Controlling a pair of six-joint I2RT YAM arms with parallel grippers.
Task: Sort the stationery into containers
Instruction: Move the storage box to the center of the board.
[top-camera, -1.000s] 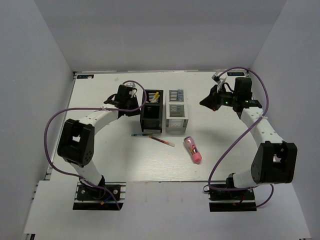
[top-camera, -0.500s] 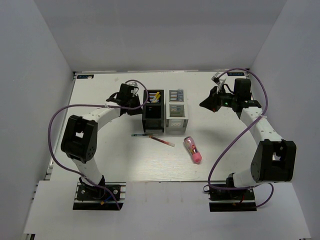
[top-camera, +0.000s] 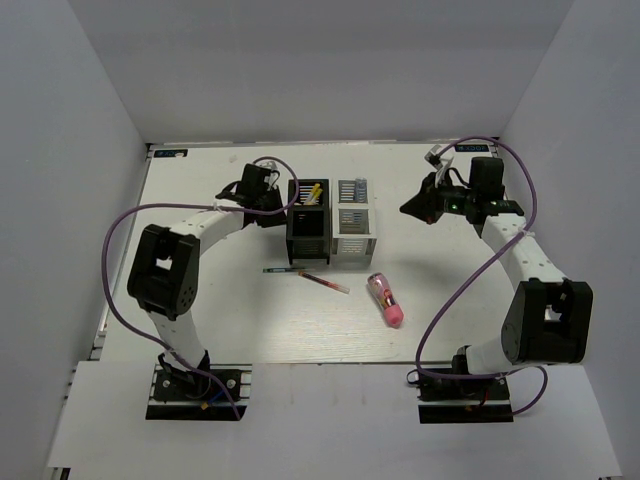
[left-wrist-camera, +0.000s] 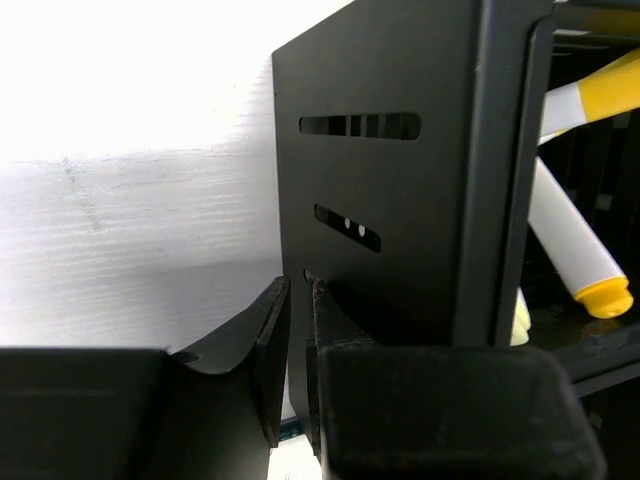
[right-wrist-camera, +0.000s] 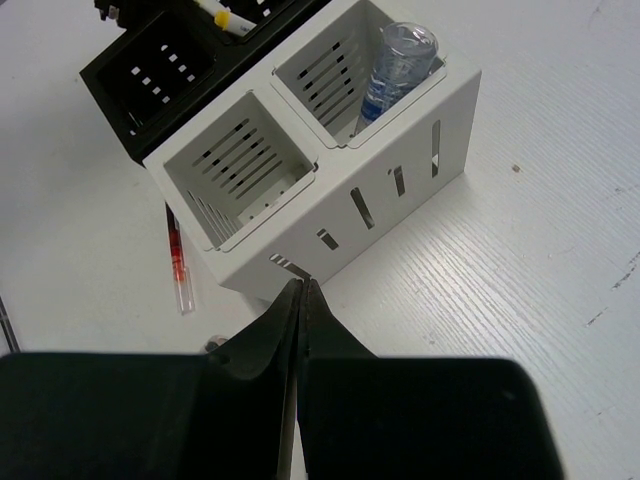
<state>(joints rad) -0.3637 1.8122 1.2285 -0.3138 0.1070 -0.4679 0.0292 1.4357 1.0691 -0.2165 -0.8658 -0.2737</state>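
The containers are a block of two black bins (top-camera: 307, 225) and two white bins (top-camera: 356, 228) at mid-table. White sticks with yellow tips (top-camera: 312, 191) stand in the far black bin, also in the left wrist view (left-wrist-camera: 575, 250). A clear blue-capped tube (top-camera: 357, 186) stands in the far white bin (right-wrist-camera: 395, 65). A dark pen (top-camera: 281, 270), a red pen (top-camera: 325, 283) and a pink tube (top-camera: 385, 299) lie on the table in front. My left gripper (top-camera: 277, 207) (left-wrist-camera: 298, 285) is nearly shut against the black bin's outer wall (left-wrist-camera: 400, 200). My right gripper (top-camera: 408, 208) (right-wrist-camera: 302, 283) is shut and empty, right of the white bins (right-wrist-camera: 370, 200).
White walls close in the table on the left, back and right. The near white bin (right-wrist-camera: 240, 165) and near black bin (right-wrist-camera: 150, 70) hold nothing I can see. The red pen (right-wrist-camera: 177, 260) lies beside the white bin's near corner.
My left wrist has moved a little away from me and to the right, closer against the black bin. The right arm and the loose stationery have not moved.
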